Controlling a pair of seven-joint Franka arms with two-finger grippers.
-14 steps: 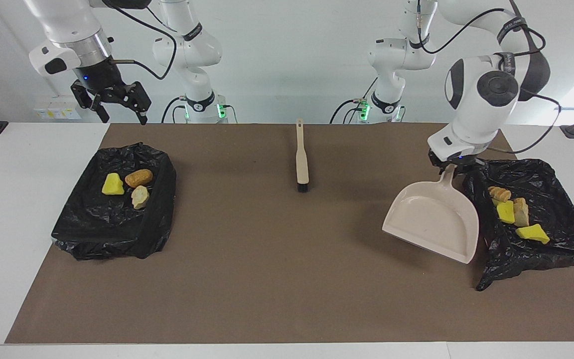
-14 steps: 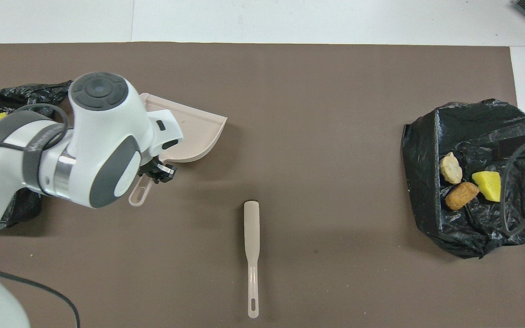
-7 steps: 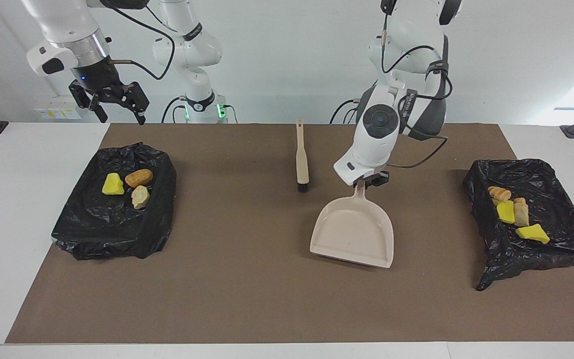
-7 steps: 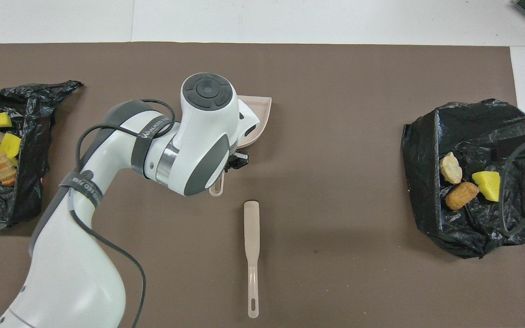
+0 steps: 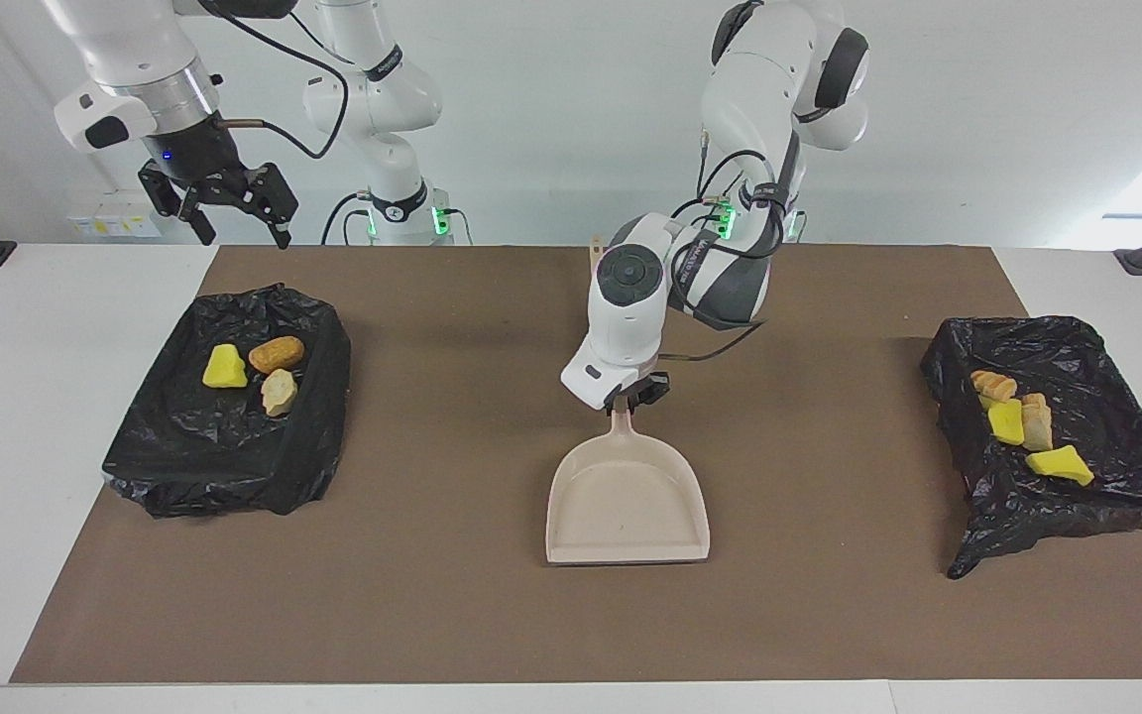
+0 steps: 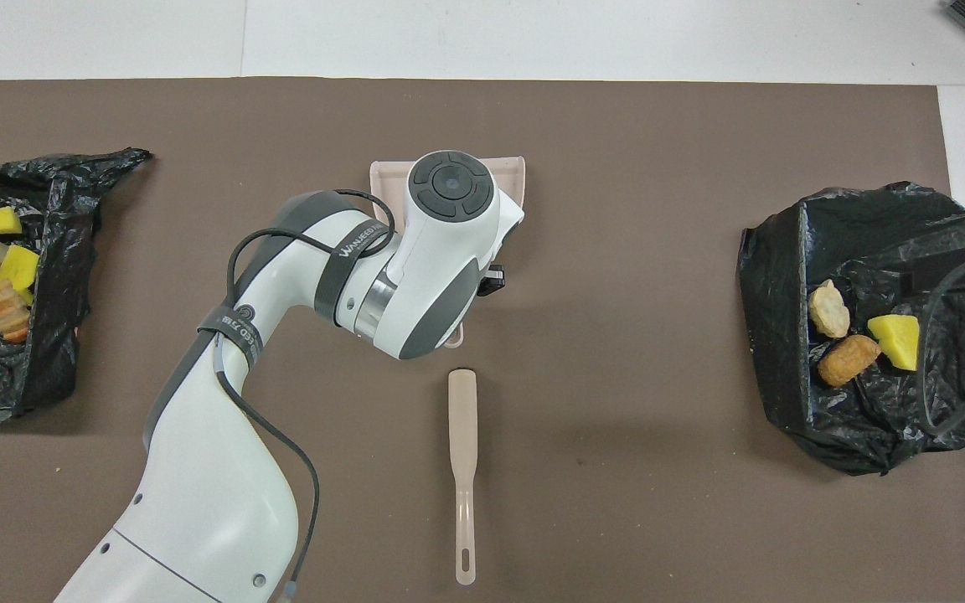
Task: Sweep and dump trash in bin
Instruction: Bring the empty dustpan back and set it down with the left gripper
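— Brown matting [image 5: 492, 615] was spread over the white table [image 5: 36, 397]; how was it laid out?

— One bag-lined bin [image 5: 234, 436] was set at nine o'clock in the facing view, another [image 5: 1096, 446] at three, each close to the mat's edge. Trash [image 5: 252, 372] was seen in the first, more trash [image 5: 1022, 421] in the second.

— And the open middle?

— A dustpan [image 5: 628, 506] was held there by its handle, the left gripper [image 5: 635, 395] clamped on it, its lip pointed at six o'clock. A brush [image 6: 463, 469] was laid nearer the robots. Bare mat was left at both sides of the pan.

— The right gripper [image 5: 234, 203]?

— It was held spread apart, raised above the table's edge at eleven o'clock.
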